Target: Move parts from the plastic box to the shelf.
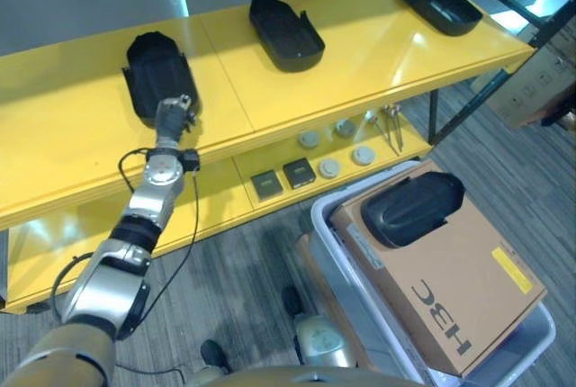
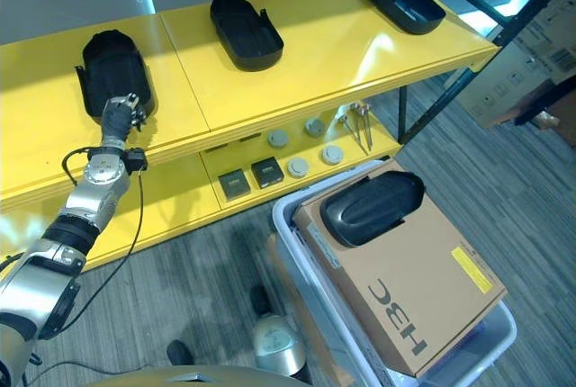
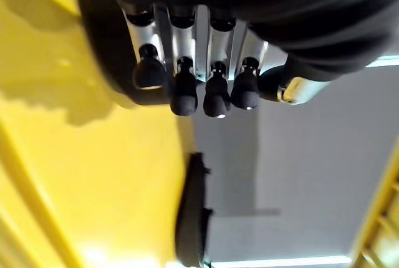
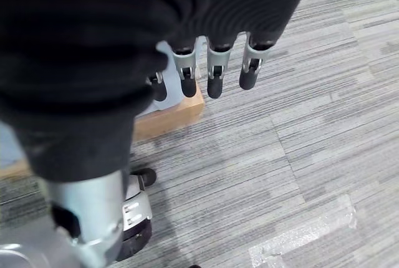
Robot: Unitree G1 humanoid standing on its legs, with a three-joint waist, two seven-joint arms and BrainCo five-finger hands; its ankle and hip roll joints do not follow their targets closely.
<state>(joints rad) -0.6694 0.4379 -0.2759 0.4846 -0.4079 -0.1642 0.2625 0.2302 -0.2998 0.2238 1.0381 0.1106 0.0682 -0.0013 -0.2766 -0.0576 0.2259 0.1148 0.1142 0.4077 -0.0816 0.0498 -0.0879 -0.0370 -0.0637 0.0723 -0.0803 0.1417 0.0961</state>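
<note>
Three black parts sit on the yellow shelf (image 1: 378,54); the leftmost part (image 1: 158,72) lies just beyond the left hand (image 1: 173,115), whose closed fingers (image 3: 184,87) touch its near end beside the front edge. Bare shelf lies between the parts. One dark, glossy, oblong part (image 1: 412,208) rests on a cardboard box (image 1: 459,288) in the plastic box (image 1: 346,292). Over carpet, the right hand (image 4: 206,62) hangs with loose fingers.
</note>
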